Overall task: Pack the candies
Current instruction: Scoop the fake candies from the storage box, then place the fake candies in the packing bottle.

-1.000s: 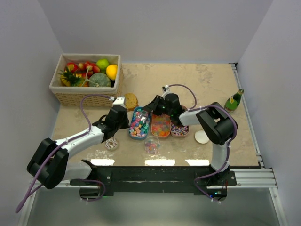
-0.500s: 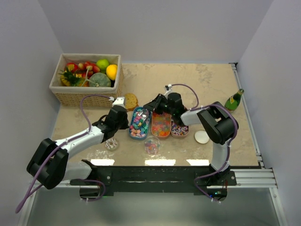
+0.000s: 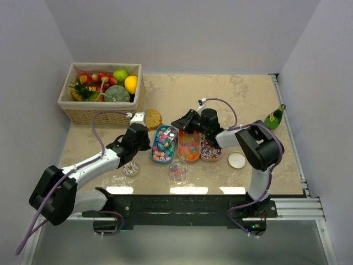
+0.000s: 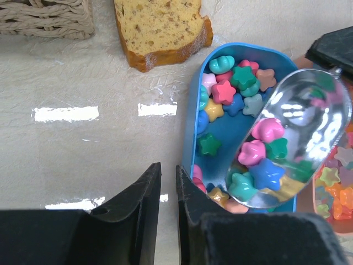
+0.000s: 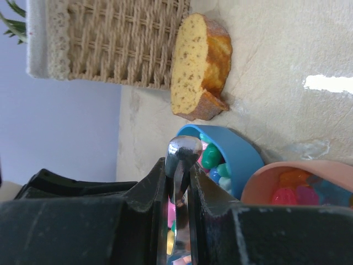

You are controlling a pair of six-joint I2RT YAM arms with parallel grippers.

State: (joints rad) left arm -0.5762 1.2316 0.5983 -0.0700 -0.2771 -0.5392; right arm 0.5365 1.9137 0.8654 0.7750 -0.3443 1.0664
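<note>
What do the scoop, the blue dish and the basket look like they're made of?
The scoop looks like polished metal: it mirrors the candies and lights. The blue dish seems smooth plastic, uniformly coloured with a soft sheen. The basket looks woven from wicker or rope-like fibre; braided strands show.

White left arm (image 3: 91, 164) and right arm (image 3: 230, 136), bulky black joints, looping lilac cables (image 3: 95, 127); matte black fingers (image 4: 135, 204)

Pastel star candies (image 4: 223, 91) loose in blue dish (image 4: 248, 48); several inside silver scoop (image 4: 309, 118).
</note>
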